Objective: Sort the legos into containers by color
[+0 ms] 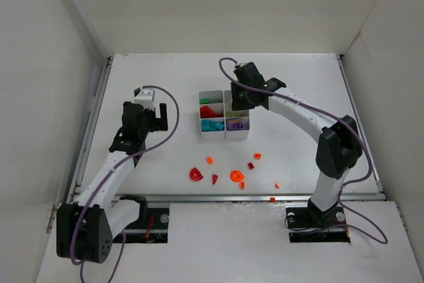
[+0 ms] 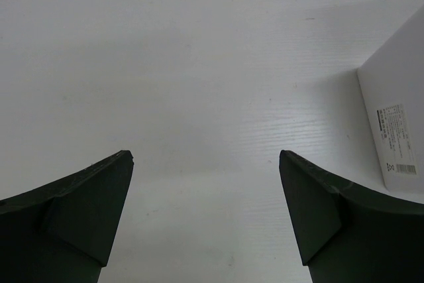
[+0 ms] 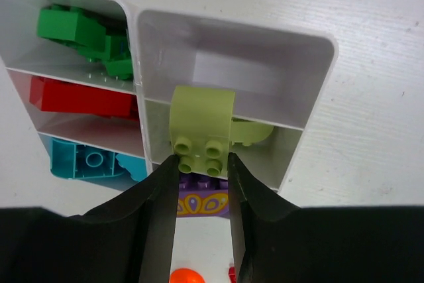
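Observation:
My right gripper point(image 3: 203, 164) is shut on a lime green lego point(image 3: 202, 124), studs facing the camera, held over the right column of the white containers point(image 3: 318, 77). Below it lie another lime piece point(image 3: 255, 130) and a purple brick point(image 3: 202, 200). The left column holds dark green point(image 3: 79, 31), red point(image 3: 79, 97) and teal point(image 3: 93, 160) legos. In the top view the right gripper point(image 1: 237, 101) hangs above the containers point(image 1: 224, 124). My left gripper point(image 1: 159, 118) stands open left of them, over bare table point(image 2: 205, 157). Loose red point(image 1: 196, 174) and orange point(image 1: 236, 176) legos lie nearer the arm bases.
More small orange pieces point(image 1: 277, 184) and a dark red one point(image 1: 251, 165) are scattered toward the front right. A white wall with a printed label point(image 2: 397, 137) shows at the right edge of the left wrist view. Raised panels enclose the table on three sides.

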Available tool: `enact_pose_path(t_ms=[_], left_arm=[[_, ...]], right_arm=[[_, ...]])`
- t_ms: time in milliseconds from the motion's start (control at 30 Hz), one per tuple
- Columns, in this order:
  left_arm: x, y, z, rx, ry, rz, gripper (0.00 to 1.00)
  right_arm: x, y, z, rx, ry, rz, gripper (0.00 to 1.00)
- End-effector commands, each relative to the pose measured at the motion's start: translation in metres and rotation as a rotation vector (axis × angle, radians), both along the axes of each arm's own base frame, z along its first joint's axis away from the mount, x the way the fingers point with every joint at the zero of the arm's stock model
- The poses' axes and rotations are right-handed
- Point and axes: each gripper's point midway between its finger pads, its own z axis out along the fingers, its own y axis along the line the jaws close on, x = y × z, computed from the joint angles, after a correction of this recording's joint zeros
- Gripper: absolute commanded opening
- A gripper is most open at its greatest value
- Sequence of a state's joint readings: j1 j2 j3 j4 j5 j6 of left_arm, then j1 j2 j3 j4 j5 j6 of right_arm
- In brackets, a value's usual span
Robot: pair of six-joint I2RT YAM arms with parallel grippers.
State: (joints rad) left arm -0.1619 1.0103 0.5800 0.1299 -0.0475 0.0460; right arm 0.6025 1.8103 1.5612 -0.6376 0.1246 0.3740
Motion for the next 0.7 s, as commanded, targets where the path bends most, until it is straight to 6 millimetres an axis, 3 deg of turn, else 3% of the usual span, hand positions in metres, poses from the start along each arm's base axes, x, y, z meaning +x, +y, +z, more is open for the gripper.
enact_pose_path(t_ms=[0,267,333,367,400,533,600,667], left_arm=[[0.004,0.006,0.013,-0.028,-0.047,0.032,0.91],[0.004,0.004,0.008,-0.039,-0.037,0.027,0.91],[0.004,0.004,0.008,-0.039,-0.037,0.027,0.91],[0.004,0.004,0.011,-0.04,-0.046,0.027,0.91],[0.004,0.004,0.011,-0.04,-0.046,0.027,0.91],[0.001,0.003,0.004,-0.041,-0.027,0.019,0.91],[0.002,0.001,0.006,-0.056,-0.035,0.014,0.91],[0.002,0.001,0.009,-0.057,-0.044,0.014,0.91]], right_arm=[[-0.005,0.0,0.009,0.055,-0.012,-0.03,0.0],[-0.008,0.001,-0.005,0.069,0.016,-0.048,0.0],[-0.008,0.004,-0.008,0.069,0.029,-0.042,0.18],[-0.008,0.006,-0.004,0.08,0.026,-0.036,0.42],[-0.008,0.006,-0.004,0.074,0.023,-0.028,0.48],[-0.014,0.01,0.025,0.055,-0.055,-0.01,0.63],[-0.021,0.01,0.032,0.042,-0.055,-0.004,0.65],[-0.027,0.008,0.052,0.065,-0.083,-0.016,0.66]])
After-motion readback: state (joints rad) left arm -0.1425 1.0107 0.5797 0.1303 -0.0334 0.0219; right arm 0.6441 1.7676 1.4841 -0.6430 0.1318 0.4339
